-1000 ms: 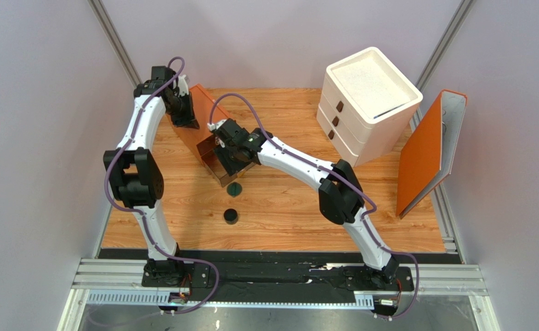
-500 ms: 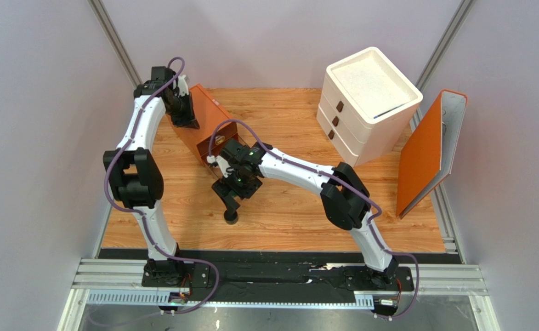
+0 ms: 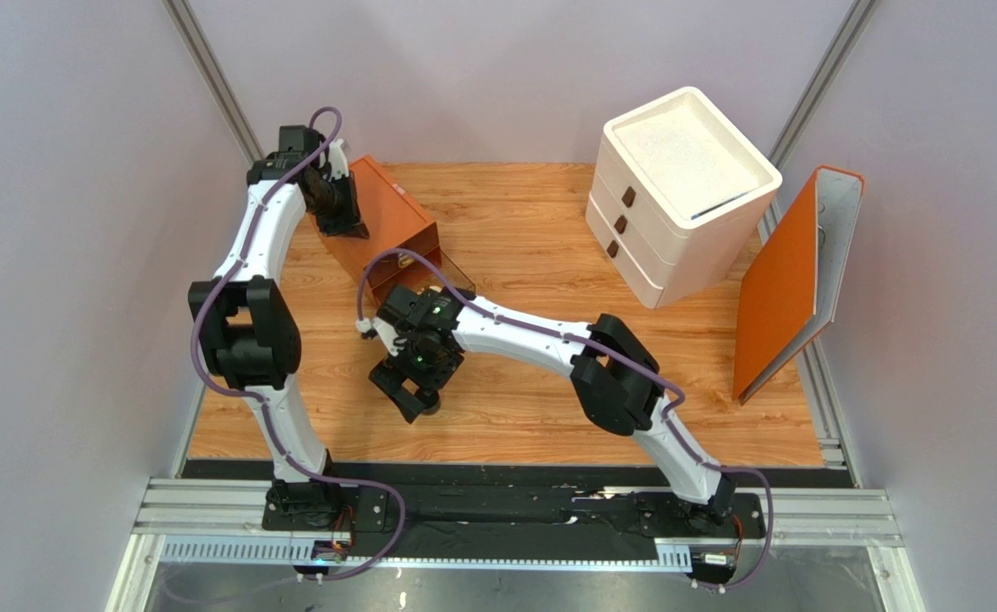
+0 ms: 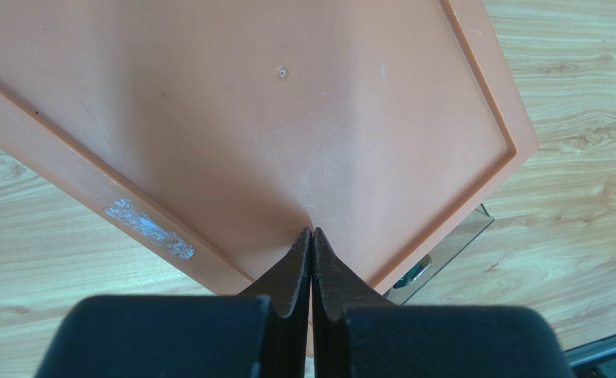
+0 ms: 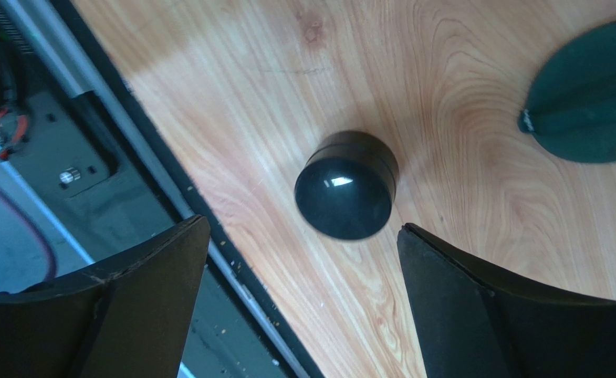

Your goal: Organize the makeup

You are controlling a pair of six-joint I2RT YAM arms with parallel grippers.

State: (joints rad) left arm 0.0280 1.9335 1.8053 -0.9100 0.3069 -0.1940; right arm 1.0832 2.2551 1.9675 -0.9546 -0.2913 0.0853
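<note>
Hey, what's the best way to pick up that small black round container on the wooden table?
Pinch the small black round container across its short side wall, coming straight down: it stands upright, glossy top up, under the open right pincer.

At the far right of the light wooden bench [image 3: 529, 223] stands a white plastic unit of three stacked drawers [image 3: 682, 191] with small brown handles. Near it, at the bench's right edge, an orange ring binder stands on edge. At the far left sits an orange plastic drawer box [image 3: 395, 219], its clear drawer [image 3: 401, 270] pulled out toward the near side.
</note>
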